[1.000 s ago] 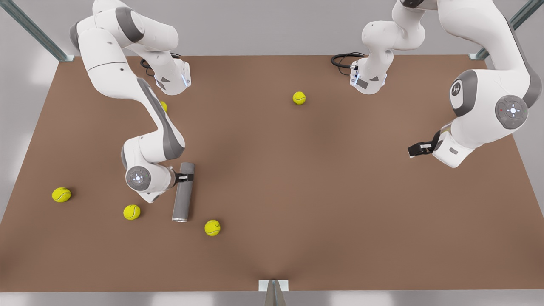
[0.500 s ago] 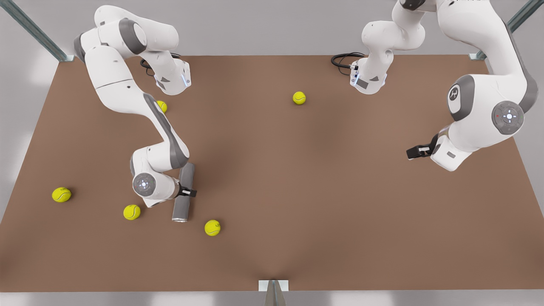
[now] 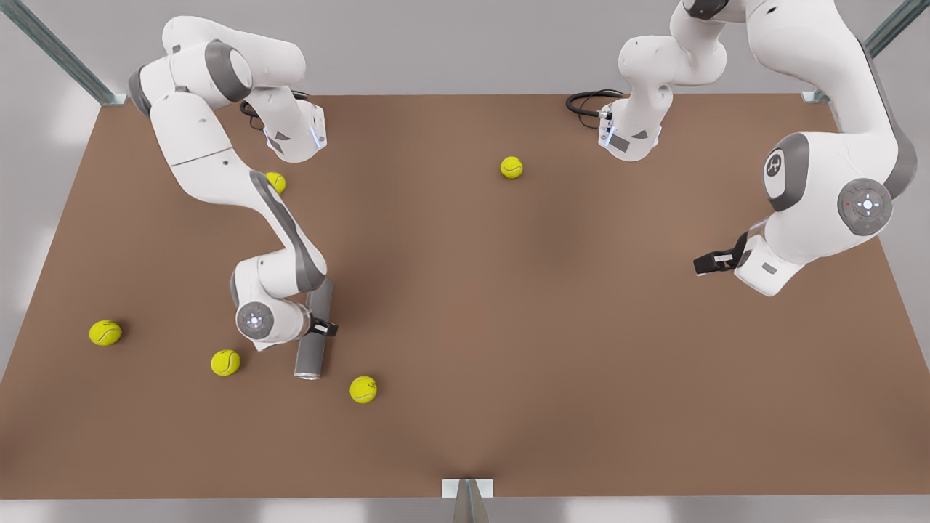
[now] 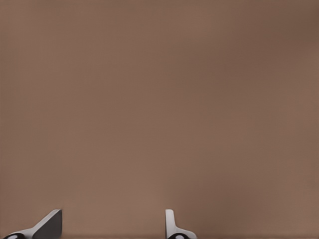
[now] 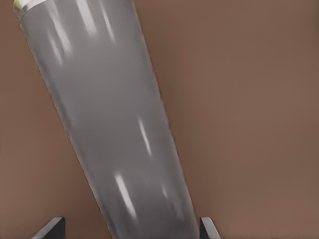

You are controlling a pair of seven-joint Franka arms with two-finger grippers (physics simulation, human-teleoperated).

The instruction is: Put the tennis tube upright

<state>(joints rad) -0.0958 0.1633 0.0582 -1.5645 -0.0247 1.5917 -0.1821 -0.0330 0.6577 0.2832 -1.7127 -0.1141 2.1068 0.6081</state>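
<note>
**A:** Tube point(image 3: 314, 327) first, in the front view: we see it lying flat on the table point(image 3: 508, 327), its rimmed end toward the near edge. Where is the right gripper point(image 3: 324, 327)?

**B:** We find it low over the tube's middle, reaching across it from the front view's left. The tube runs crosswise under the fingers, extending away from them on both sides. From this view we cannot say whether the fingers touch it.

**A:** And the balls?

**B:** We count five. One ball point(image 3: 363, 389) lies just beyond the tube's rimmed end, another point(image 3: 225, 362) behind the gripper's wrist, a third point(image 3: 105, 333) farther out that way, a fourth point(image 3: 275, 181) up by the arm's forearm, and the last point(image 3: 511, 168) well apart at mid-table.

**A:** The left gripper point(image 3: 703, 263)?

**B:** We see it hanging above bare table at the front view's right, well away from the tube, waiting.

**A:** Now the left wrist view.

**B:** We see its fingertips point(image 4: 172, 226) spread wide, with plain table point(image 4: 159, 99) ahead of them.

**A:** And the right wrist view?

**B:** There the tube point(image 5: 109, 129) lies between the two fingertips point(image 5: 205, 229), slanting away from them to its pale rim. The fingers stand wide, one on each side; a gap shows beside one of them, so we read the gripper as open around the tube, not clamped.
</note>
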